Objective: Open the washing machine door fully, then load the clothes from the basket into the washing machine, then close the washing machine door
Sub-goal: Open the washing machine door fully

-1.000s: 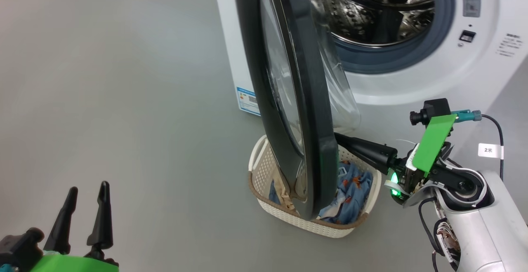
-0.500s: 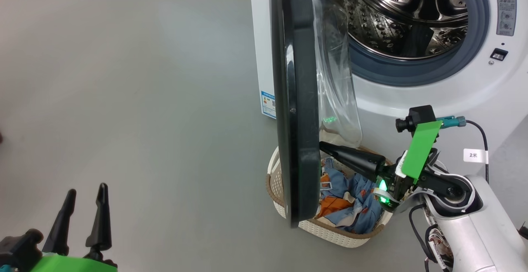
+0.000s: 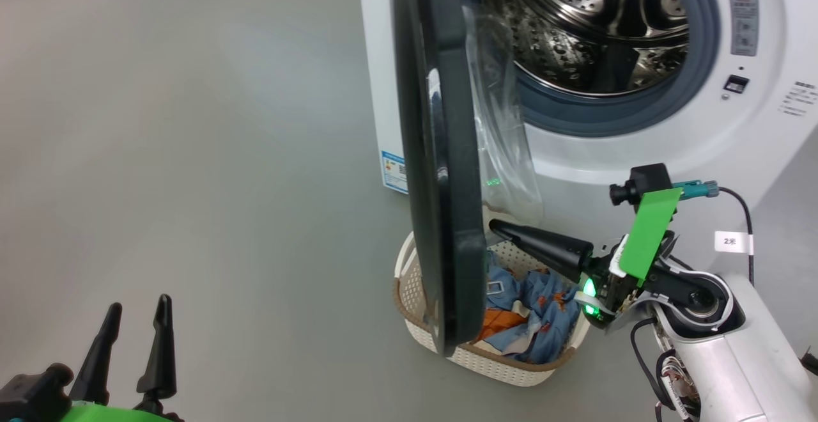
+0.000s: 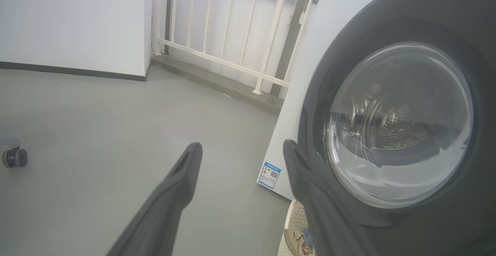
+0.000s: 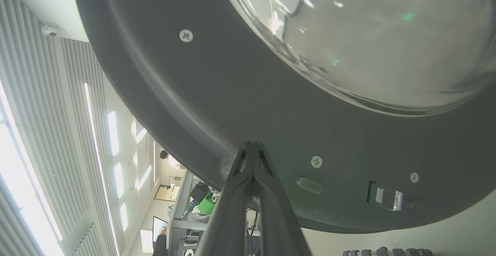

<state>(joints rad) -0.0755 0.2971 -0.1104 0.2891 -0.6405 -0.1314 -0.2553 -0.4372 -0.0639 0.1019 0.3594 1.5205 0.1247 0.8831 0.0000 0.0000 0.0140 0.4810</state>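
Note:
The washing machine (image 3: 639, 153) stands with its steel drum (image 3: 588, 25) exposed. Its black-rimmed washing machine door (image 3: 441, 153) hangs nearly edge-on above the basket (image 3: 498, 361), which holds the blue, orange and cream clothes (image 3: 540, 307). My right gripper (image 3: 493, 226) is shut, its tips against the door's inner side just above the basket. In the right wrist view the shut right gripper (image 5: 252, 144) touches the grey inner rim of the door (image 5: 232, 93) below the glass bowl (image 5: 368, 35). My left gripper (image 3: 137, 310) is open and empty at the lower left. The left gripper (image 4: 240, 147) faces the bare floor beside the machine, with the door's outer glass (image 4: 399, 124) off to its right.
Bare grey floor (image 3: 192, 153) spreads left of the machine. A white railing (image 4: 232, 35), a wall and a caster wheel (image 4: 13, 157) lie beyond. A tagged cable (image 3: 733, 241) runs by my right arm. A blue label (image 4: 270, 175) marks the machine's side.
The head camera has shifted. The door now shows more edge-on and uncovers more of the clothes, with the shut right gripper still at its inner side. The left gripper has not moved.

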